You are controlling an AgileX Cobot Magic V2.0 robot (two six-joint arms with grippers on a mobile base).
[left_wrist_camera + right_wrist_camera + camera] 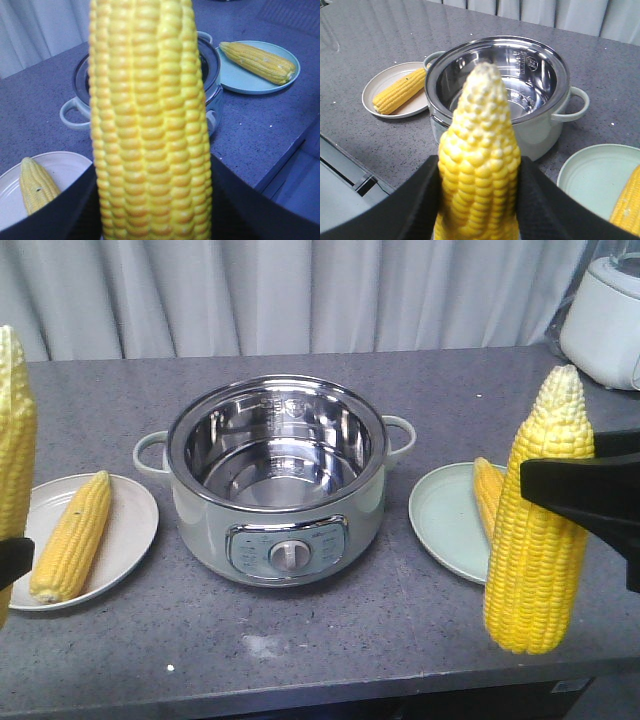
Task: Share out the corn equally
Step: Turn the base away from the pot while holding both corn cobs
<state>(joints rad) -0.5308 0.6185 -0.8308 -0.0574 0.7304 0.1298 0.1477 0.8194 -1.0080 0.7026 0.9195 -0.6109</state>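
Note:
My left gripper [152,200] is shut on a corn cob [150,115], held upright at the left edge [12,440] above a white plate [130,530]. On that plate lies another cob [72,535]. My right gripper [479,200] is shut on a second upright cob [540,520], pale tip up, in front of a pale green plate [445,520]. Partly hidden behind the held cob, one more cob [488,495] lies on the green plate.
A pale green electric pot [275,480] with an empty steel bowl stands between the two plates. A white appliance [605,310] sits at the back right by the curtain. The table's front edge runs just below the held cobs.

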